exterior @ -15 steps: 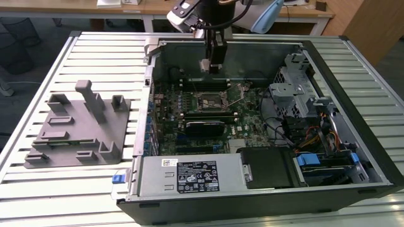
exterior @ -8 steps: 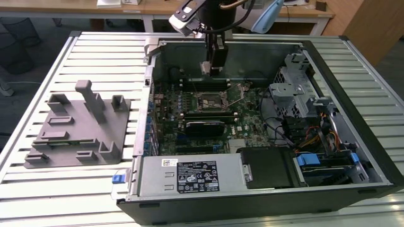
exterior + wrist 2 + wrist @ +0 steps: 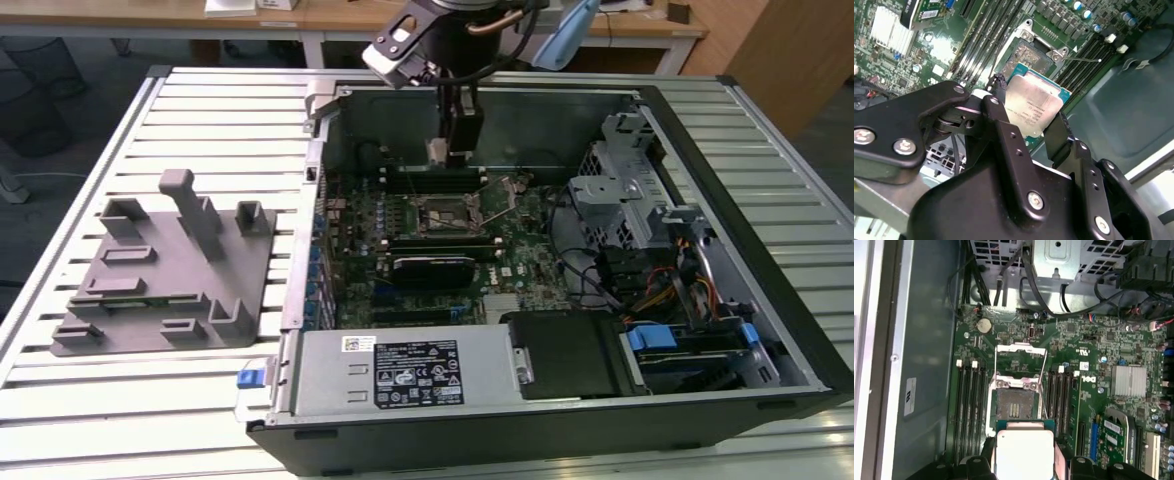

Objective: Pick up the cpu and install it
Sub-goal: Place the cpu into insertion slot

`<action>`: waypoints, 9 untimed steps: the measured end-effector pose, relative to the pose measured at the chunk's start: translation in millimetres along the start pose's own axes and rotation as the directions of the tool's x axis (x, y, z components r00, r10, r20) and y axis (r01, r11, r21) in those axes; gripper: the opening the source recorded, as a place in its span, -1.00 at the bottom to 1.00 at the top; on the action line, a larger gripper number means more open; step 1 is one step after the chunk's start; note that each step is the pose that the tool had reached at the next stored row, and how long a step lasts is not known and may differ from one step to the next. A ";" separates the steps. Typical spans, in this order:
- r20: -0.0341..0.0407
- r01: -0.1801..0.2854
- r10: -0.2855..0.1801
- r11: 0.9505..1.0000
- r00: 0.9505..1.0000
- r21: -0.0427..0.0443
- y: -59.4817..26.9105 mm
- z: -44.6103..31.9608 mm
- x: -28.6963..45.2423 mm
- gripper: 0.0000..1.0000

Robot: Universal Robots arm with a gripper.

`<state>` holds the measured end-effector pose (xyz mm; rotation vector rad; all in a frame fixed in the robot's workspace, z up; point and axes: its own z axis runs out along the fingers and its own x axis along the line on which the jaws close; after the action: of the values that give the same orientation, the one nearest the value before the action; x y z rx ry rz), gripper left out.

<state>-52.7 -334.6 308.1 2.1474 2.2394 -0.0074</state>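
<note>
The cpu [image 3: 1034,105], a small flat square chip with a pale silver top, sits between my black fingers [image 3: 1055,134], so my gripper [image 3: 1026,120] is shut on it. In the first wrist view the cpu [image 3: 1024,447] hangs just short of the open socket [image 3: 1015,404], whose metal load frame [image 3: 1020,356] is flipped up. In the exterior view my gripper [image 3: 447,152] points straight down into the computer case [image 3: 747,300], above the motherboard's rear part and a little behind the socket [image 3: 445,212]. The chip is off the board.
Memory slots [image 3: 970,405] flank the socket on both sides. A drive cage [image 3: 621,190] and cables fill the case's side at the exterior view's right. A grey plastic tray with upright pegs [image 3: 167,270] lies on the slatted table [image 3: 160,400] outside the case.
</note>
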 end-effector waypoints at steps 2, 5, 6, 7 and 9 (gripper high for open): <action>0.000 -0.012 0.012 1.000 1.000 0.000 0.2 2.6 0.1 0.08; 0.000 -0.018 0.018 1.000 1.000 0.001 0.2 6.8 0.2 0.08; 0.000 -0.018 0.018 1.000 1.000 0.001 0.2 9.6 0.3 0.08; 0.000 -0.018 0.018 1.000 1.000 0.001 0.1 10.2 0.3 0.08; 0.001 -0.018 0.018 1.000 1.000 0.001 0.1 10.4 0.3 0.08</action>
<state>-52.3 -334.6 297.8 2.1676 2.2200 -0.0084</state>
